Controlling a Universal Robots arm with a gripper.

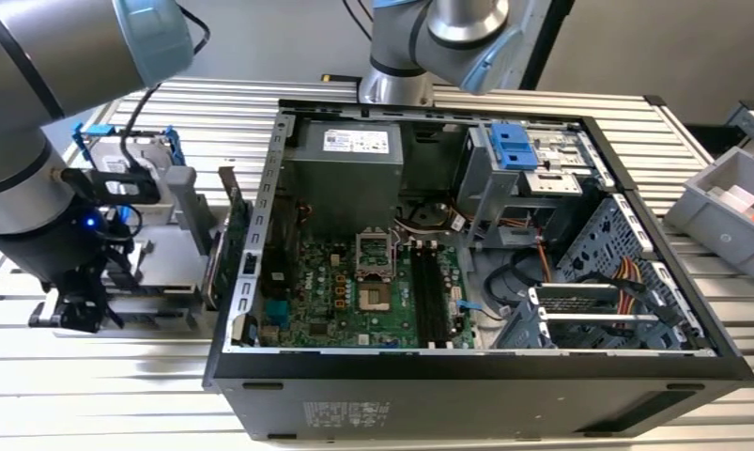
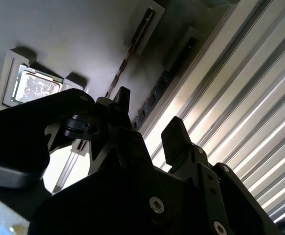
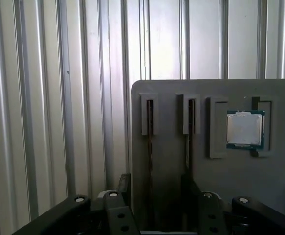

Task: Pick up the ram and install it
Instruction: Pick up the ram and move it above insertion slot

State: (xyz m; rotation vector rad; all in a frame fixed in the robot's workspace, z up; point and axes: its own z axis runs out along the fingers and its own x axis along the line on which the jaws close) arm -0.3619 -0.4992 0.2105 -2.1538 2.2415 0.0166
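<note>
The black two-finger gripper hangs low with its jaws apart and nothing between the pads. It is over a flat grey plastic holder plate that lies on the ribbed silver metal table.

In the first wrist view, the ram stands on its edge in a long narrow slot of this plate. It looks like a thin dark strip, in line with the gap between the fingers, and it is not gripped. A second thin strip stands in the neighbouring slot. A square silver processor lies in a pocket just beside it.

In the exterior view, the open black computer case with its green motherboard stands to the right of the plate.
</note>
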